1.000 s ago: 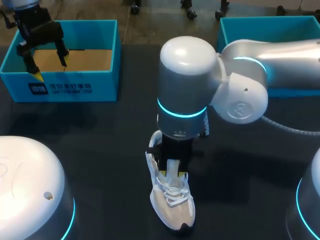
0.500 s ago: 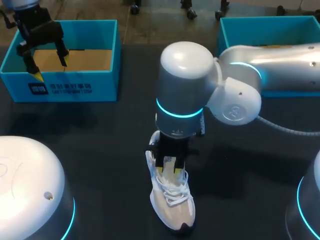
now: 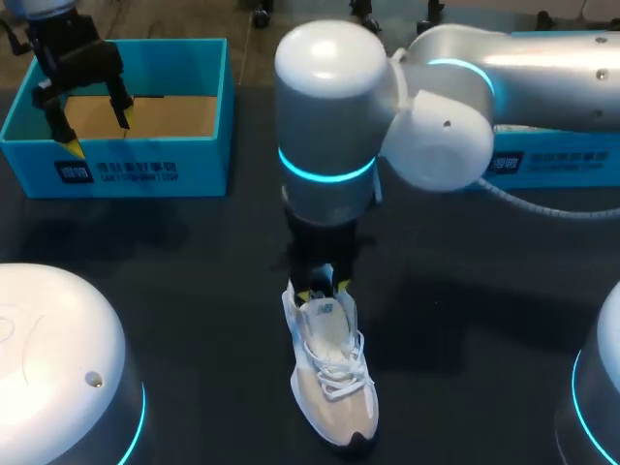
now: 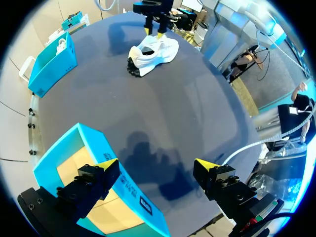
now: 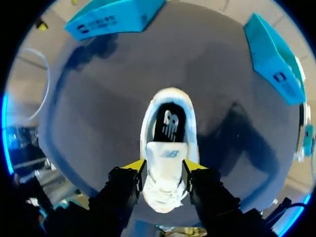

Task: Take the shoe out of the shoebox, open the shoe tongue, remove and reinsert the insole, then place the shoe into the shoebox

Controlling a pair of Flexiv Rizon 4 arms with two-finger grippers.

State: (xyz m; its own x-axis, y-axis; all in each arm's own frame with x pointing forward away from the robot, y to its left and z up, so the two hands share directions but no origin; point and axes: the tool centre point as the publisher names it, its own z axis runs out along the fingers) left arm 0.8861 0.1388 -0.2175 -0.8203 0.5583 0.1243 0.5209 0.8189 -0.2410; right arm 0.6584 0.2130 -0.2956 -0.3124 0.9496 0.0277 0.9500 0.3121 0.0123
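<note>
My right gripper hangs just above the white sneaker, its two yellow-tipped fingers apart and gripping nothing. Looking down along those fingers, the sneaker's tongue sits below the gap between the tips. Under the gripper are the white laces. Just ahead of the tips the shoe's mouth is open, and the dark insole lies flat inside it. The sneaker rests on its sole on the dark table, outside both boxes, with its toe toward my base and its heel away. Well ahead of this gripper and off to its left is the open shoebox, teal with a brown cardboard floor. Off to its right is a second teal box, partly behind my right arm.

My left gripper hovers over the open shoebox, fingers spread wide with nothing held. One fingertip is over the box's cardboard floor and the other is out over bare table, with the box's labelled wall running under the gap. Far ahead of it across the table lies the sneaker with my right gripper above it. Further off to one side is the second teal box.
</note>
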